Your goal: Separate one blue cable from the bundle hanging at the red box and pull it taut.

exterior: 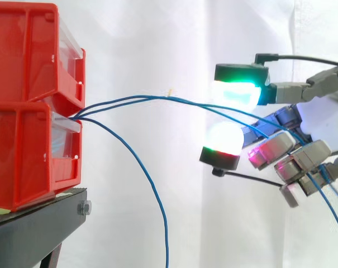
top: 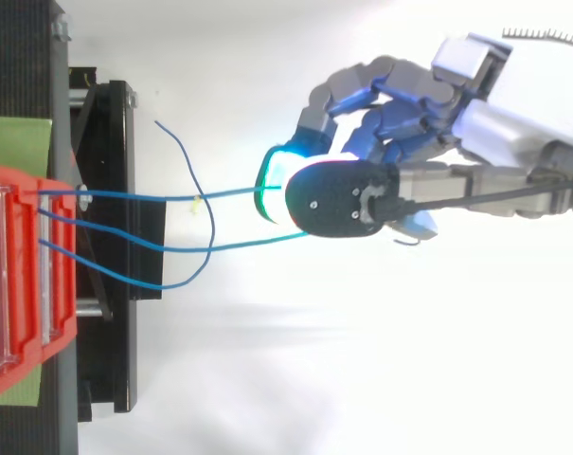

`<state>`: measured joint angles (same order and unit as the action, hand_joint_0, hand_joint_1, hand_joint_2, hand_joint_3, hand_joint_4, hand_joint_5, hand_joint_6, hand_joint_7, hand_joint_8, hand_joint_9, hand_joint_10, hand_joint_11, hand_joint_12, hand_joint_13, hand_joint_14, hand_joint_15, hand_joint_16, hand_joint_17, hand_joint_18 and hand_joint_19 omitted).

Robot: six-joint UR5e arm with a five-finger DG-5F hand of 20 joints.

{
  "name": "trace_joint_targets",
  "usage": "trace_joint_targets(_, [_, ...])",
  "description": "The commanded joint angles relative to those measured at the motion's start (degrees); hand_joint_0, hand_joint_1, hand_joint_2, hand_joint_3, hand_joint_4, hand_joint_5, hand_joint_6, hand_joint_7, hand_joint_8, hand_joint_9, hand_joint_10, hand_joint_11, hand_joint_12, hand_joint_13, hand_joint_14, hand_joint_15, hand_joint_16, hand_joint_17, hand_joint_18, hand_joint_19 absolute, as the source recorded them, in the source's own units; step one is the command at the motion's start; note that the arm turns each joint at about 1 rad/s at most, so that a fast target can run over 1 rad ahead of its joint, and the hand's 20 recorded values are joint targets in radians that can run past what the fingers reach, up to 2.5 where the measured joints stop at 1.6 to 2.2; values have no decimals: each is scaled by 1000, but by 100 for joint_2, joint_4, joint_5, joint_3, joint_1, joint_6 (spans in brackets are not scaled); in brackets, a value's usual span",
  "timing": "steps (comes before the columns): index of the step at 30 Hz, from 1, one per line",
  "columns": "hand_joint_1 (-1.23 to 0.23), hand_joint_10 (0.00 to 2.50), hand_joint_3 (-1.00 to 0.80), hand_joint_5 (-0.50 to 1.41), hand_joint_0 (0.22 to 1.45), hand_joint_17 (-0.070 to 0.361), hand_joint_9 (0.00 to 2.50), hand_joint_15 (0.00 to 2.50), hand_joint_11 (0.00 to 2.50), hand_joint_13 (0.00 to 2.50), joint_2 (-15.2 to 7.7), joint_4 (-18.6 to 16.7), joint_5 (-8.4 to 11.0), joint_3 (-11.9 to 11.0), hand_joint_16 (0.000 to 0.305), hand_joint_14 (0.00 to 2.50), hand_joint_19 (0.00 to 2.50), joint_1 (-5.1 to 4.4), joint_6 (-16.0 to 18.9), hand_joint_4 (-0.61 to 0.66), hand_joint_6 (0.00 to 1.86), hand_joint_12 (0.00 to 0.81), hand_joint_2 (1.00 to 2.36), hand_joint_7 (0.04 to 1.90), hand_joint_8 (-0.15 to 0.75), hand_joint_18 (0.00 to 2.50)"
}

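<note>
**Operator:** Report the position of the hand.

**Technician:** The hand (top: 485, 123) comes in from the right edge of the side view, in front of the white curtain (exterior: 157, 33). It sits well apart from the red bins (exterior: 29, 156), about level with the seam between the upper and lower bin.

**Operator:** Report the state of the hand.

**Technician:** It is closed round the cable pair (exterior: 157, 97). One fingertip (exterior: 238, 92) glows green above the pair. A second pad (exterior: 224, 139), white with a red lower rim, lies below it. These two pads stand apart, and the pair passes between them. The other fingers are curled behind. The pair runs in among them and leaves toward the lower right edge.

**Operator:** Report the cable routing.

**Technician:** The cable pair and the loose cable (exterior: 152, 190), all blue, leave the seam between the stacked bins. The pair rises slightly, then slopes down into the hand in a shallow arc, not a straight line. In the top view its two cables spread a little on the way to the hand. A small pale mark (exterior: 170, 92) sits on the pair near the top of the arc. The loose cable is apart from the hand. It curves down from the bins and passes out at the lower edge of the side view. In the top view it loops out past the stand and crosses both cables of the pair.

**Operator:** Report the support.

**Technician:** The bins rest on the black stand (exterior: 40, 223), with a green sheet (top: 16, 142) beneath them.
</note>
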<state>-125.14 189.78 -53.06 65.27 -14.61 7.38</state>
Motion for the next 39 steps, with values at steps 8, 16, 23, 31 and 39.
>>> trace_joint_targets(8, [-562,1116,-500,-258,568,114,537,1333,1264,898,43,86,77,-6,51,13,767,3,-44,120,877,374,1000,852,282,672])
trace_joint_targets(16, [-564,923,-500,-256,575,112,570,897,1332,699,43,86,77,3,50,24,661,3,-44,118,875,381,1000,852,279,593])
trace_joint_targets(23, [-568,0,-500,-256,571,112,682,578,1556,504,43,112,77,3,50,21,558,3,-62,120,869,373,1000,864,284,467])
trace_joint_targets(31, [-557,10,-500,-250,573,114,679,515,1383,452,43,112,77,-6,51,20,563,3,-62,113,863,368,1000,870,287,431])
trace_joint_targets(39, [-506,5,-500,-249,572,116,760,594,1502,547,43,112,77,3,52,21,580,3,-62,113,862,372,1000,862,282,467])
